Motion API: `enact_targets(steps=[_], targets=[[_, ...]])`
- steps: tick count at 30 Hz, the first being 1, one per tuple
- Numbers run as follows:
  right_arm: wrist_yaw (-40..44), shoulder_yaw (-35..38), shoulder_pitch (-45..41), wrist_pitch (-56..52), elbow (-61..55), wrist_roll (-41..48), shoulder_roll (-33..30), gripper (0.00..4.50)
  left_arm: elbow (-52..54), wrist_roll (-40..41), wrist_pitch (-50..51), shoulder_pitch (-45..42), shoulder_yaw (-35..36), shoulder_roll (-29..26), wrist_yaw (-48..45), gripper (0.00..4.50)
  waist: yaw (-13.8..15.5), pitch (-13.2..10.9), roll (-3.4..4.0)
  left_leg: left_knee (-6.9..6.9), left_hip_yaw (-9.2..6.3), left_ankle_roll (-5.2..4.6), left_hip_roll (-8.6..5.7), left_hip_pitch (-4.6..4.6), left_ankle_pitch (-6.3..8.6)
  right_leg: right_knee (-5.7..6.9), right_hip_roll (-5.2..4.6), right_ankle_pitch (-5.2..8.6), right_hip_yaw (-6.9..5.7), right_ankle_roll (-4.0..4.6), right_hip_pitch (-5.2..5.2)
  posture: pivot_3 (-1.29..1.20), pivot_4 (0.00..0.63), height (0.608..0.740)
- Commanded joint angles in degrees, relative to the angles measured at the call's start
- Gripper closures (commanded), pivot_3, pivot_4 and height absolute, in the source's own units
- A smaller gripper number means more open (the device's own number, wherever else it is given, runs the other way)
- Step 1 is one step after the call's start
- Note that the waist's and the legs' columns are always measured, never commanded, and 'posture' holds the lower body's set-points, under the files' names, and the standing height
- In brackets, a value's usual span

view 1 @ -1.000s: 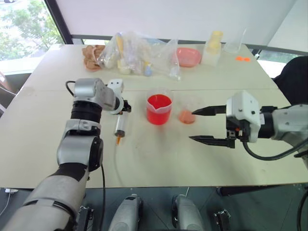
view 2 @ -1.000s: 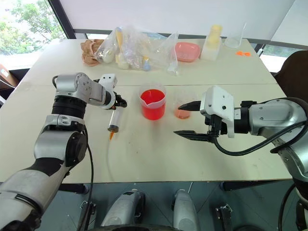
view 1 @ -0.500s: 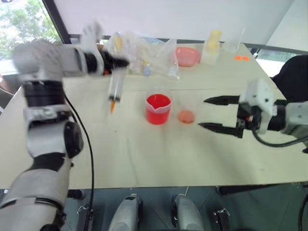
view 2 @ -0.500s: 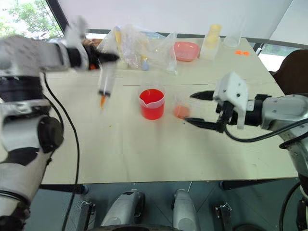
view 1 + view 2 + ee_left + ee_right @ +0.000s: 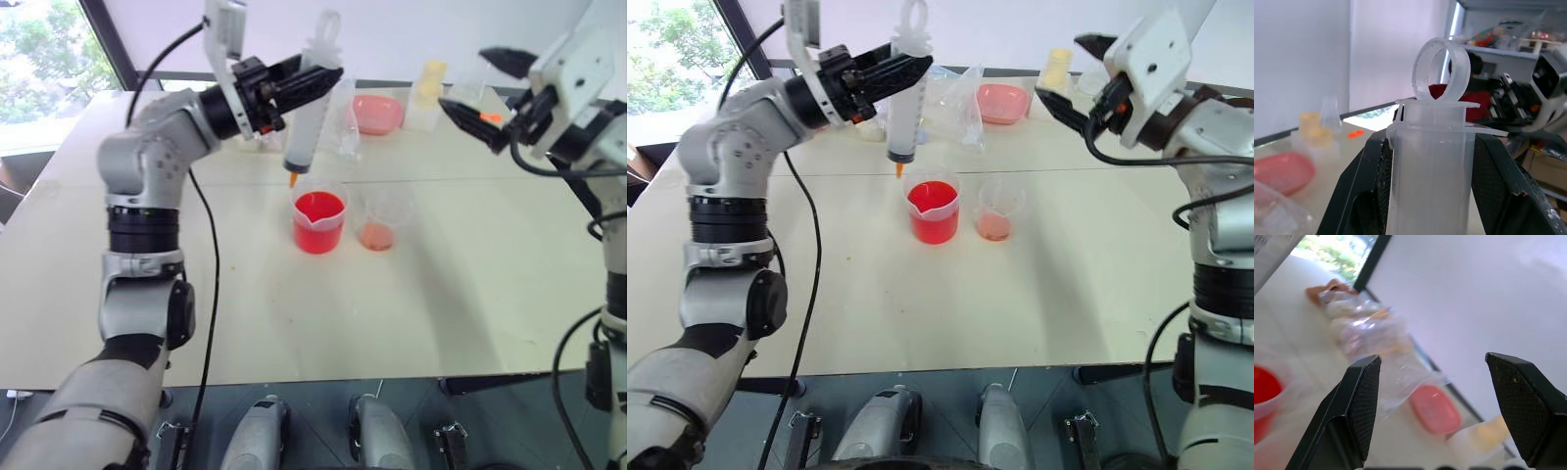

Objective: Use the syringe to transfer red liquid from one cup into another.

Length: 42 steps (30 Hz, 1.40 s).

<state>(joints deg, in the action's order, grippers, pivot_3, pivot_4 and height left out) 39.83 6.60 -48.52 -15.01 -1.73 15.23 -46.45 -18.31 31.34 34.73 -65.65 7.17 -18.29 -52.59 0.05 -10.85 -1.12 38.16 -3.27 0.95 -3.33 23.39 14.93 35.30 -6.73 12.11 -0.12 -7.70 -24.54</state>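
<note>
Your left gripper (image 5: 328,76) clamps the syringe (image 5: 308,108), plunger still in, above the red cup (image 5: 320,221); the right gripper (image 5: 487,83) gapes empty, so nothing's drawn yet.

Syringe (image 5: 1431,161) barrel ran off the frame's lower edge; contents of the plastic bags (image 5: 345,117) were indistinct.

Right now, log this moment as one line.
left tool: shut on syringe, upright, tip down above red cup | right tool: open, raised, empty | small cup: shallow red layer
</note>
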Motion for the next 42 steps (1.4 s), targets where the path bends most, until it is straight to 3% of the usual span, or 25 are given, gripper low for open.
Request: enact_targets(steps=[1,13,41,42], targets=[[-2.5,0.3,-4.9,3.9,1.1,-2.0,1.9,0.96,-3.0,-2.4,-6.9,-0.1,-1.6,1.3,-1.9,2.62,-0.1,0.0,0.00,0.00,-0.01,-0.01,0.00,0.00,0.00,0.01,0.00,0.00,0.00,0.00,0.00,0.00,0.150,0.740],[0.3,-3.5,-4.4,4.4,-1.6,-1.9,8.0,0.96,-5.2,-5.9,-13.2,3.2,-5.0,3.3,-4.2,2.62,-0.8,0.0,0.00,0.01,-0.04,-0.30,0.01,0.01,0.17,0.01,0.04,0.00,-0.01,0.00,0.00,0.00,0.150,0.740],[2.4,-7.2,-3.8,6.9,1.8,-3.9,14.6,0.96,2.1,-7.3,-13.9,10.5,-8.4,4.1,-4.4,2.62,-0.9,0.0,0.03,0.02,-0.08,-0.31,0.01,0.00,0.17,0.04,0.07,0.00,0.00,0.00,0.00,0.00,0.150,0.740],[2.7,-7.3,-3.8,7.3,1.9,-3.8,14.9,1.22,1.6,-7.5,-14.2,10.6,-8.3,4.1,-4.3,2.62,-0.8,0.0,0.03,0.02,-0.09,-0.31,0.01,0.00,0.17,0.04,0.07,0.00,-0.01,0.00,0.00,0.00,0.150,0.740]])
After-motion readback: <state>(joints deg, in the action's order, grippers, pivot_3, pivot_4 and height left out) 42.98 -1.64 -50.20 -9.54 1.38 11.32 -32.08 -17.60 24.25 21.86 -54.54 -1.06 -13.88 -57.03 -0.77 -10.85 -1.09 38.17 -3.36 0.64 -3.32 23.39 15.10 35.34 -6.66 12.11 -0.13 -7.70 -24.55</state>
